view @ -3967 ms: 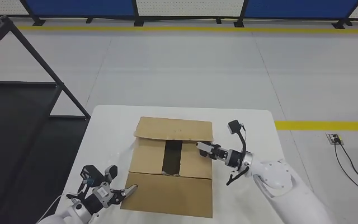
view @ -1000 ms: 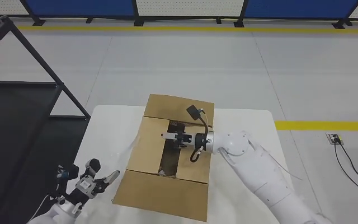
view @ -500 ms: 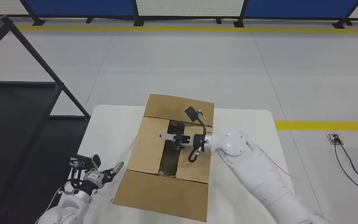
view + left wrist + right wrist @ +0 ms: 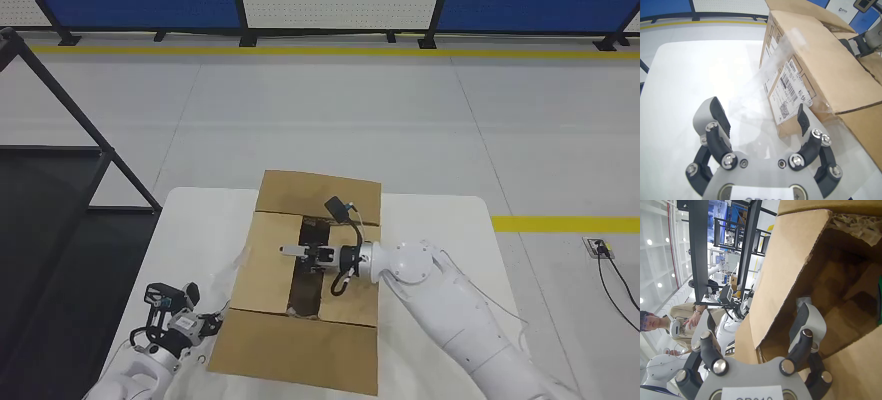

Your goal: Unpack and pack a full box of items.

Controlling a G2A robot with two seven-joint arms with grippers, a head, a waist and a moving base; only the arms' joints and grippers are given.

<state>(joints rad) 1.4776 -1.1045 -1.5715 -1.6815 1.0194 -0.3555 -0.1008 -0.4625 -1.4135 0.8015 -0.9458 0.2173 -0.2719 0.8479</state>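
**Opening the box — nothing unpacked yet**

On the table (image 4: 190, 230), the left gripper (image 4: 758, 106) sits wide open and empty beside the box (image 4: 300, 350), at its near-left corner. The right gripper (image 4: 754, 309), jaws spread, straddles the left flap (image 4: 791, 266) — one finger inside. The next move, I judge, is to pinch the flap and fold it outward. Inside lie crumpled brown paper (image 4: 853, 222) and something green (image 4: 879, 298).

R arm (image 4: 440, 285) is wearing smooth white shells, w/ a blk cable (image 4: 340, 283) looping at the wrist. L end effector (image 4: 758, 106) is showing lt-grey fingers (image 4: 700, 117), blk ribbed pads (image 4: 720, 114), blk links (image 4: 715, 140), silver screws (image 4: 728, 159). R end effector (image 4: 753, 313) is looking alike. Grey base plate (image 4: 761, 170) is carrying a white label (image 4: 761, 193).
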